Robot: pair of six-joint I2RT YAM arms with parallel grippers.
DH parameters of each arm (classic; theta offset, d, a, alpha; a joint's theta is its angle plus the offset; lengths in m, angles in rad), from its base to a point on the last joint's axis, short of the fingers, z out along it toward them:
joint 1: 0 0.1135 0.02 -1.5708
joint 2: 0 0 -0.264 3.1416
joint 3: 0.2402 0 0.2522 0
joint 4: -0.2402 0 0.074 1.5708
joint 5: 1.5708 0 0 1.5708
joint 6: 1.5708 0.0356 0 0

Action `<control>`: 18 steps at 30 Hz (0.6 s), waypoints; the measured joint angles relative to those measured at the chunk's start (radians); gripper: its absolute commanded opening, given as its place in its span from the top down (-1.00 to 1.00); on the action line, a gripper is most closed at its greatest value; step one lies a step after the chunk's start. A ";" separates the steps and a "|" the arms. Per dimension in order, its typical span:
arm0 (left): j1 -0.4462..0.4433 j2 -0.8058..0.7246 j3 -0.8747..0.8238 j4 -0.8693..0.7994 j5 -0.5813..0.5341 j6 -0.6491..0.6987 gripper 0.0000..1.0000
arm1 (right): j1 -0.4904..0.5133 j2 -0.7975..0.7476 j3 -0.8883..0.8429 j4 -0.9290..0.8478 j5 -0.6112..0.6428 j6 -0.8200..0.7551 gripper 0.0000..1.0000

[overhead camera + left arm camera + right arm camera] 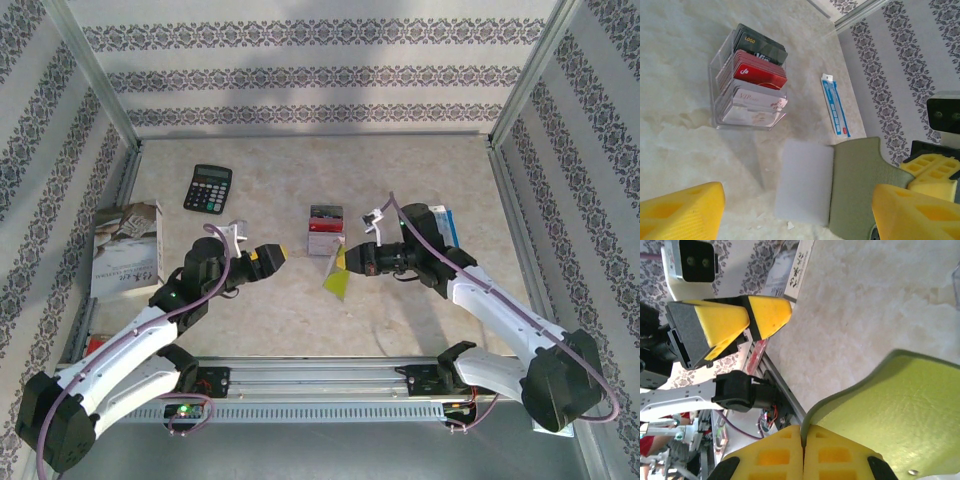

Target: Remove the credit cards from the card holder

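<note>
The right tool (802,452) clamps the holder's (890,410) edge, hanging it open so the spread left tool (797,212) can reach inside.

You have the card holder (336,281) up off the surface (420,330), pinched by 1 edge in the closed right tool (347,262) and hanging tilted in the air. It is olive-green outside, looking brighter yellow-green in the right wrist view. It hangs unfolded, its pale grey lining spread flat beside the olive outer panel. You'll find the credit cards (759,75) well apart from it, standing in the 3 tiers of a clear stand (719,90) that rests on the surface. They are dark grey at the back, red in the middle and pinkish-white marked VIP at the front, each leaning back slightly.
</note>
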 measured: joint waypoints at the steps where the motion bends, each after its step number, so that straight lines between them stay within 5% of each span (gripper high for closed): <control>1: 0.000 -0.003 -0.004 -0.005 0.000 -0.003 -0.57 | 0.008 0.004 0.000 -0.003 -0.003 0.002 1.00; 18: 0.093 -0.069 -0.056 -0.105 -0.029 -0.104 -0.62 | 0.201 0.163 0.008 0.208 -0.043 0.180 1.00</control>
